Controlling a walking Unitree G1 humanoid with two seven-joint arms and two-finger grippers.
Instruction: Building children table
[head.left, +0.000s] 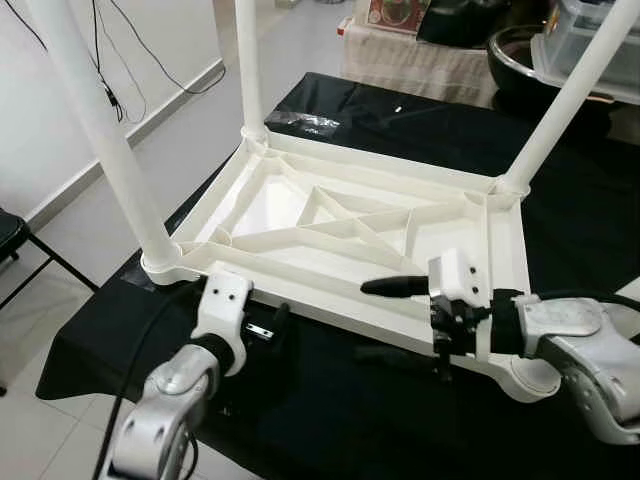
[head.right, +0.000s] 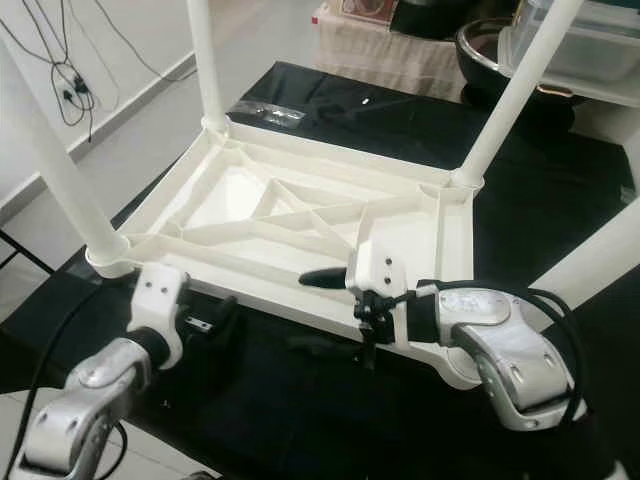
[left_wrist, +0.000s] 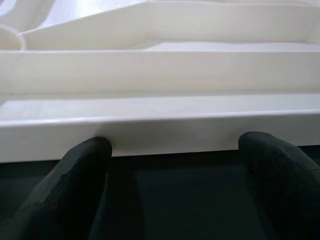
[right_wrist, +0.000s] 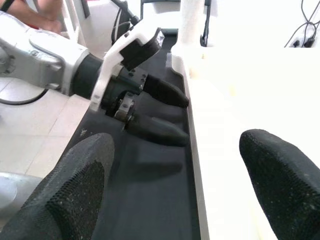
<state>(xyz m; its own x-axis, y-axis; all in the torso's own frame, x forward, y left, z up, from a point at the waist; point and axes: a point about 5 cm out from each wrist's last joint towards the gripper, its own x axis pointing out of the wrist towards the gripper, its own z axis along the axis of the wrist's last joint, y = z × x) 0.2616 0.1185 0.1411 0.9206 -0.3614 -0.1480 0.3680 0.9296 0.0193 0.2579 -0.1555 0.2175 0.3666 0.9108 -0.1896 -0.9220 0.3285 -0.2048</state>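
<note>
Tabletop (head.left: 340, 225), white plastic, lies upside down on black cloth (head.left: 330, 420), four legs fitted and pointing up. Left gripper (head.left: 262, 333) spread, fingertips against near rim. Right gripper (head.left: 400, 320) spread, one finger above the rim, one below, clear of the cloth. Best close squarely on the rim, both arms level, before any lift.

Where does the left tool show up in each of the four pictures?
Left eye view: left tool lower left, at the table's near rim.
Right eye view: lower left, same rim.
Left wrist view: both its fingers along the bottom, tips at the rim.
Right wrist view: upper middle, beside the rim.
Shared landmark: the table's near rim.
</note>
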